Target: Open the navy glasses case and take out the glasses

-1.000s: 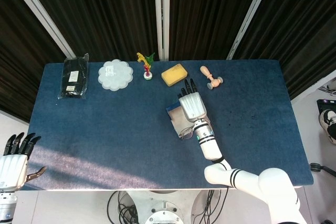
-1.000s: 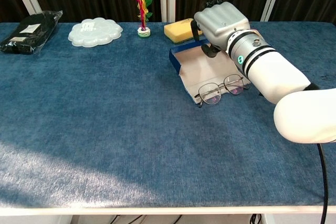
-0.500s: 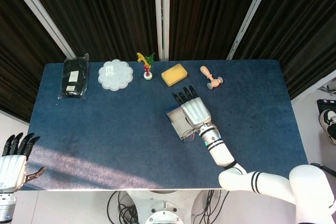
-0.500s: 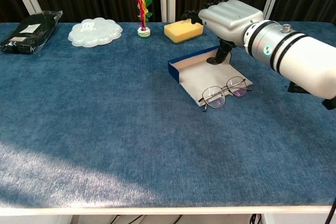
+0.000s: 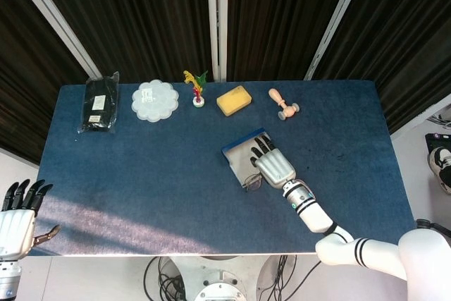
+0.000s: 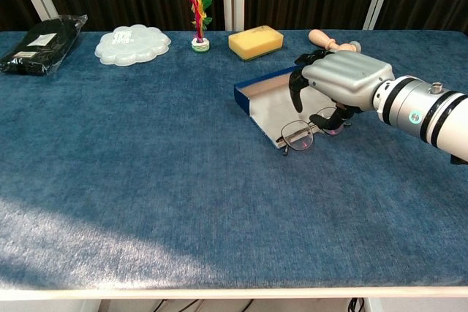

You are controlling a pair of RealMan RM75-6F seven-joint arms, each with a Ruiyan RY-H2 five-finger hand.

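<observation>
The navy glasses case (image 5: 242, 150) (image 6: 268, 100) lies open and flat on the blue table, its pale lining up. The thin-framed glasses (image 5: 251, 181) (image 6: 295, 137) rest at the near edge of the case, half on the cloth. My right hand (image 5: 274, 166) (image 6: 341, 82) hovers palm-down over the near right part of the case. Its fingers (image 6: 296, 88) are bent down and apart, and its thumb (image 6: 326, 118) hangs right by the right lens; it grips nothing. My left hand (image 5: 18, 220) shows with spread fingers beyond the table's near left corner, in the head view only.
Along the far edge lie a black packet (image 5: 99, 103), a white scalloped plate (image 5: 155, 99), a feather shuttlecock (image 5: 196, 88), a yellow sponge (image 5: 233, 99) and a wooden stamp (image 5: 283, 103). The table's near edge (image 6: 234, 291) runs close below.
My right hand has drawn back from the far side of the case toward the near edge and lowered over the glasses. The left hand barely moved.
</observation>
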